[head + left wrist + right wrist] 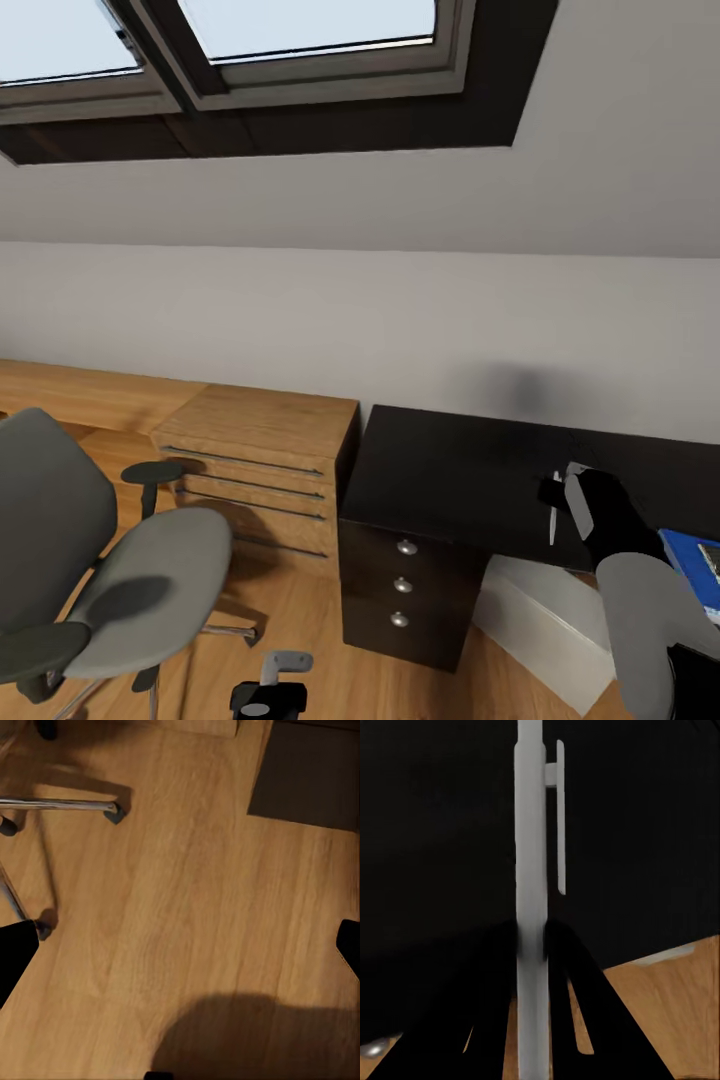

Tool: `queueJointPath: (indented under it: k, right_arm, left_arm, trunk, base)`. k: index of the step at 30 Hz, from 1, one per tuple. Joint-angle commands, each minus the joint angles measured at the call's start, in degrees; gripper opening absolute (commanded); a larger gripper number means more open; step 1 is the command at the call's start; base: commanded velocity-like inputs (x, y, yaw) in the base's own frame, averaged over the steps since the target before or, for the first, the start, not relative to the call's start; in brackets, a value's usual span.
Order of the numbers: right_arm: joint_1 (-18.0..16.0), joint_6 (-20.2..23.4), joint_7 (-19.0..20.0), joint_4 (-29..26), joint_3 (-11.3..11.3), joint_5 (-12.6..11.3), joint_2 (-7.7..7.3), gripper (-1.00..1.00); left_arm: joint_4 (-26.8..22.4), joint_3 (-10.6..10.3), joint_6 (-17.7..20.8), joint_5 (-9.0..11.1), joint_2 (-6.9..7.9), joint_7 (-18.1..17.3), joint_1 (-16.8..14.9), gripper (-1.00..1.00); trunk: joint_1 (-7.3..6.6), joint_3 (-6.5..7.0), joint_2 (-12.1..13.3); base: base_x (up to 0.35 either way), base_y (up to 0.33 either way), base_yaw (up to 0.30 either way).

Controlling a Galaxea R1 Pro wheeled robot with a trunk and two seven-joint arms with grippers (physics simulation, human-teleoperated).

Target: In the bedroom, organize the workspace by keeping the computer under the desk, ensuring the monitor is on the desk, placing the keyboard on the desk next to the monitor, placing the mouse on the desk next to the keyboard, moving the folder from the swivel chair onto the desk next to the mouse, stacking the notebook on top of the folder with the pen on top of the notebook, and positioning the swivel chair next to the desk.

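Item: pen (pixel 532 907). White, slim, with clip. Clamped between the right gripper's (pixel 556 492) two fingers and held level above the black desk (pixel 450 470), over its front edge near the drawer unit.

Item: folder (pixel 697 560). Blue, lying flat on the desk toward its right end, partly hidden behind the right forearm. Whether the notebook lies on it cannot be told.

Item: chair (pixel 120 570). Grey, on the plank floor, well apart from the desk's left end, past the wooden drawer chest (pixel 265 470).

Item: left gripper (pixel 180 952). Spread wide, holding nothing, pointing down at bare floor (pixel 195 870).

Handling note, as judgement: carry the pen level toward the folder end, keep the grip firm, lower until the barrel lies flat on the stack's middle, then release, so it does not roll off the edge.
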Motion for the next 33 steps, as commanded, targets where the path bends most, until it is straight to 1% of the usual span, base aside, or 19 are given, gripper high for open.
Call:
queueJointPath:
  k: [1,6,13,20,24,25,28,29,32,33]
  right_arm:
    - [-0.05,0.23,-0.08,-0.01,-0.06,-0.31,-0.72,-1.00]
    - [-0.05,0.06,0.87,0.10,-0.06,-0.42,-2.05,-1.00]
    - [-0.05,-0.08,1.36,0.13,0.00,-0.41,-2.40,-1.00]
    - [-0.05,-1.01,1.58,0.22,0.45,-0.39,-2.91,-1.00]
    - [-0.05,-1.88,1.78,0.14,3.04,-0.12,-3.15,-1.00]
    - [-0.05,-2.41,1.82,0.14,4.59,0.27,-3.46,-1.00]
    - [-0.05,-4.01,1.88,0.22,6.74,0.95,-4.21,-1.00]
    - [-0.05,-5.44,1.98,0.60,7.67,1.24,-4.84,-1.00]
    - [-0.05,-8.08,2.55,3.52,8.73,1.61,-5.77,-1.00]
    - [-0.05,-9.28,2.79,5.38,9.05,1.74,-6.01,-1.00]
  left_arm:
    - [-0.15,-0.48,-0.24,0.49,0.01,0.39,-0.12,1.00]
    - [-0.16,-0.41,-0.31,0.50,0.08,0.49,-0.11,1.00]
    - [-0.07,-0.40,-0.28,0.54,0.24,0.54,-0.12,1.00]
    - [2.51,-0.40,-0.65,0.52,0.30,0.51,0.04,1.00]
    - [4.34,-0.40,-3.03,0.50,0.34,0.47,1.10,1.00]
    - [5.10,-0.40,-4.83,0.50,0.37,0.44,1.72,1.00]
    - [6.20,-0.40,-7.65,0.50,0.48,0.30,2.56,1.00]
    - [6.97,-0.40,-9.18,0.50,0.54,0.20,3.10,1.00]
    - [8.40,-0.40,-10.91,0.45,0.61,-0.66,4.23,1.00]
    - [8.96,-0.41,-11.34,0.47,0.63,-1.61,4.84,1.00]
  trunk:
    - [0.01,-0.08,-0.07]
    - [0.01,-0.08,-0.07]
    - [0.01,-0.08,-0.07]
    - [0.01,-0.19,-0.07]
    - [0.01,-0.32,-0.07]
    - [0.01,-0.35,-0.07]
    - [0.01,-0.46,-0.07]
    - [0.01,-0.49,-0.07]
    - [0.01,-0.60,-0.07]
    - [0.01,-0.64,-0.07]
  base:
    - [0.000,0.000,-0.269]
    - [0.000,0.000,-0.271]
    - [0.000,0.000,-0.285]
    - [0.000,0.000,-0.288]
    - [0.000,0.000,-0.283]
    - [0.000,0.000,-0.282]
    - [0.000,0.000,-0.282]
    - [0.000,0.000,-0.281]
    - [0.000,0.000,-0.281]
    - [0.000,0.000,-0.281]
